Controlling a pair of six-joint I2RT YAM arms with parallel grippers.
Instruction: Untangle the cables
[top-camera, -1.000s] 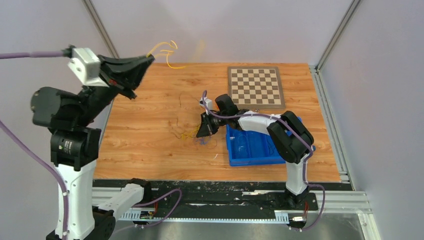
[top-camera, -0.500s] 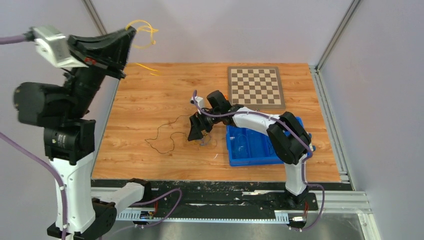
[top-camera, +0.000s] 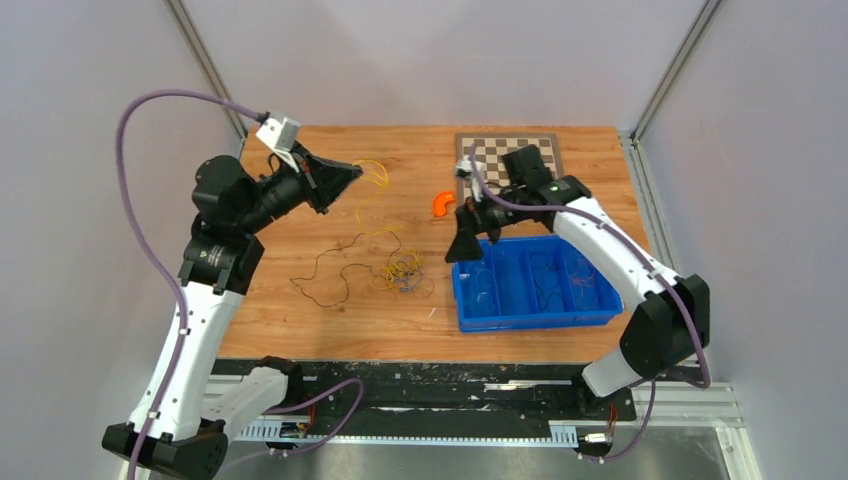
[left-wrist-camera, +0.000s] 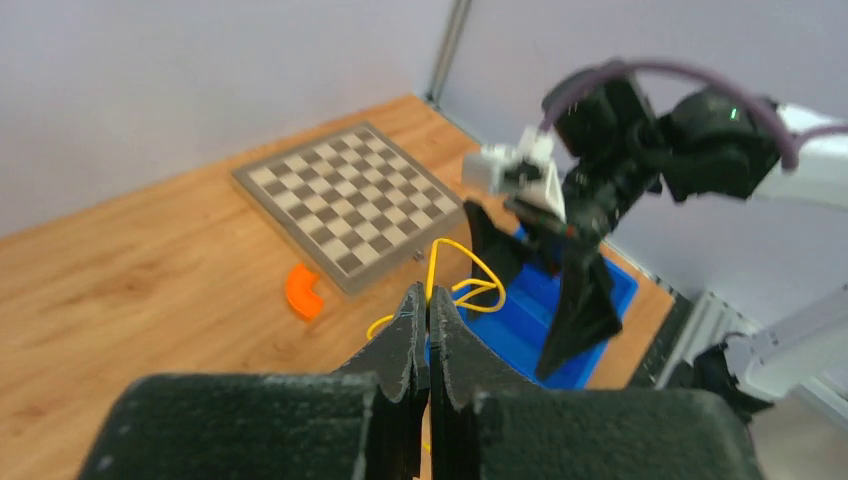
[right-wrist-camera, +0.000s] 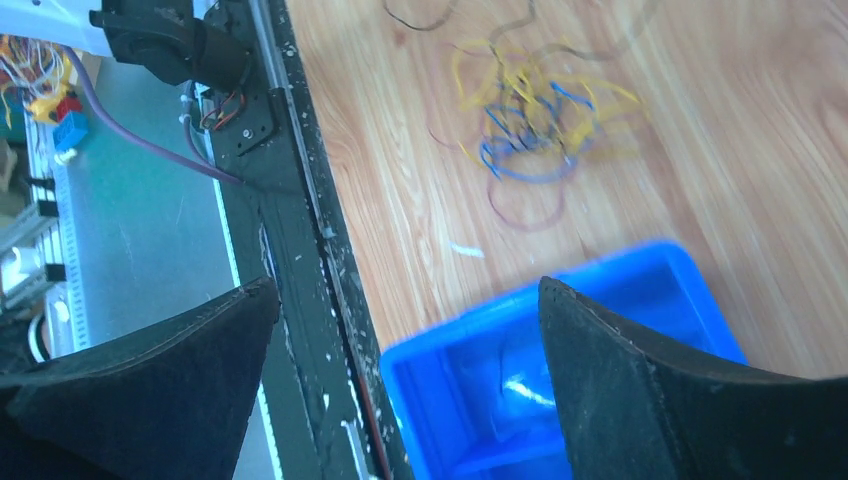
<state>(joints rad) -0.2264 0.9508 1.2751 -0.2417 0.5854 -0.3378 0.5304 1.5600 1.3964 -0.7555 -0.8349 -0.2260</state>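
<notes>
On the table's (top-camera: 270, 300) far-left quarter, the left gripper (top-camera: 356, 171) is clamped tight on a yellow cable (top-camera: 377, 175), whose loose loops poke toward the chessboard (top-camera: 512, 172). The strand appears to hang free of the tangle of cables (top-camera: 402, 272) near the middle of the front edge. Meanwhile the right gripper (right-wrist-camera: 405, 288) hangs wide open and empty over the blue bin's (top-camera: 590, 312) left end. The held cable needs no further pull to come clear of the knot.
</notes>
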